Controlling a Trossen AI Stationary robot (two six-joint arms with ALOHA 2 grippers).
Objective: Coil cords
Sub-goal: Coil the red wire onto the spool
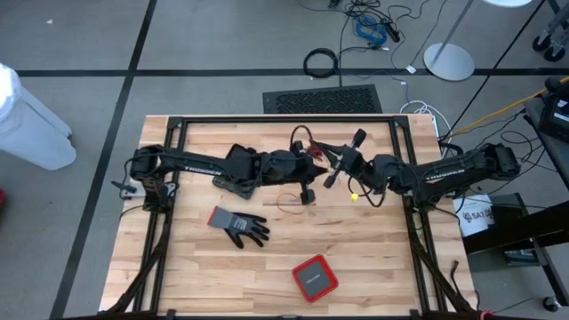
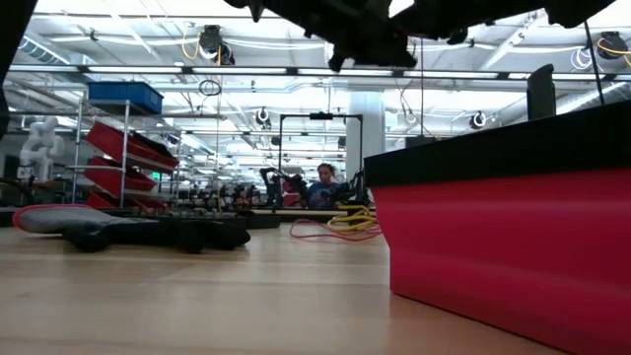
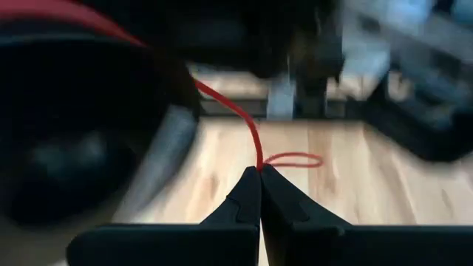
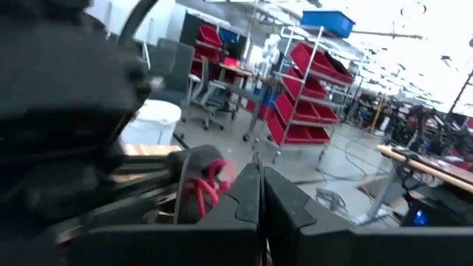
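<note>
Part of the red cord is already bundled in loops, as far as can be judged. The grey glove (image 1: 238,226) is seen at eight o'clock on the table (image 1: 204,284). At centre, the left gripper (image 3: 260,171) is clamped on the red cord (image 1: 289,203), which hangs in a curve, its slack trailing loose at six o'clock of the gripper. The right gripper (image 4: 255,174) is held closed just beyond the left one; its grip cannot be told. The yellow cord (image 1: 354,196) lies untouched. The red box (image 1: 315,276) sits at five o'clock; open board is left along the near edge.

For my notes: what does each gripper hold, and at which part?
Left gripper pinches the red wire along its thin length. Right gripper is shut; any hold cannot be told.
</note>
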